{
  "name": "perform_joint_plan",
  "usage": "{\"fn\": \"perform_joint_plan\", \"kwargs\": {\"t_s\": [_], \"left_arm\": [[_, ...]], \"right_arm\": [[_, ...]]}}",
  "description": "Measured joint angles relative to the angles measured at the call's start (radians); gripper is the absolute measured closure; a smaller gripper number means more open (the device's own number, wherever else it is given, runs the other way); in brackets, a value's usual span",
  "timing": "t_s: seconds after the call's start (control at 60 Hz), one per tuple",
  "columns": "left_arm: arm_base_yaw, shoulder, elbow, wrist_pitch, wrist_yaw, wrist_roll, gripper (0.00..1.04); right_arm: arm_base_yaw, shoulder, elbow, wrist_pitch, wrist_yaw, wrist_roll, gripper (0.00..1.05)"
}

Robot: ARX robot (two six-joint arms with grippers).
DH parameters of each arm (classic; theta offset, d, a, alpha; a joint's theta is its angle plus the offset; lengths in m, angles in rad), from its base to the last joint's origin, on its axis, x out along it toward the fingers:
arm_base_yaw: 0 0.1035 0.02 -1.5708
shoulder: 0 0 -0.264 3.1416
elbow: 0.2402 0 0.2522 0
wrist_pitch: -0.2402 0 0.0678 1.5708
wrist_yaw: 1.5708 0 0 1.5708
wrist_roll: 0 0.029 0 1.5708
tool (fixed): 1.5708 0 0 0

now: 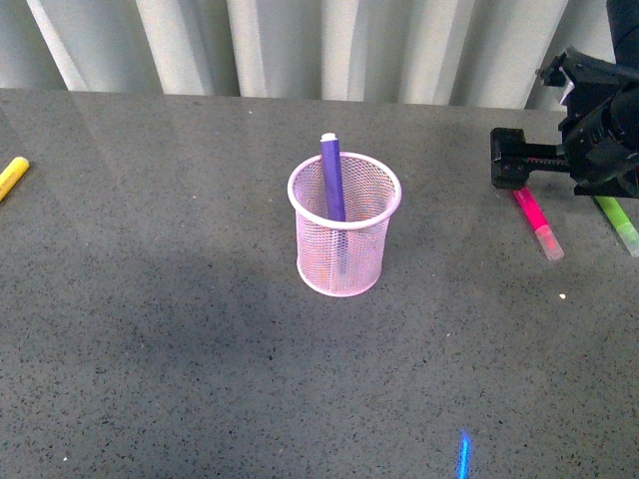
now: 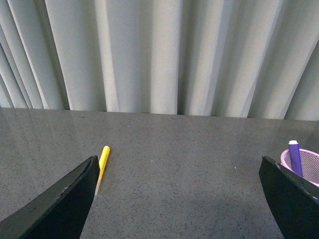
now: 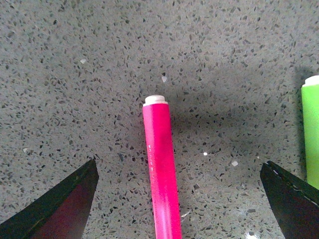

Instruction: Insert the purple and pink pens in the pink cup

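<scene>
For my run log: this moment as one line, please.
purple pen: in cup; pink pen: on table; right gripper: open above it; left gripper: open

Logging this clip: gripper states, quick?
Left gripper: open, empty.
Right gripper: open around the pink pen, not gripping it.

We note 1 dark grey speckled table. Resting directly on it:
- 1 pink mesh cup, upright, near the middle
- 1 yellow marker, flat, far left
- 1 pink pen, flat, at the right
- 1 green marker just beside that pen, not touching it
</scene>
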Motion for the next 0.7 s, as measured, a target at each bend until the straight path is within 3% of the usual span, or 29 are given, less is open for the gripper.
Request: {"fn": "perform_joint_plan", "kwargs": {"t_s": [0.3, 0.7], "left_arm": [[0.000, 0.000, 0.000, 0.000, 0.000, 0.000, 0.07], [0.000, 0.000, 0.000, 0.000, 0.000, 0.000, 0.07]], "right_arm": [[0.003, 0.030, 0.011, 0.002, -0.015, 0.000, 0.09], [0.010, 0.034, 0.010, 0.034, -0.093, -0.013, 0.66]]}}
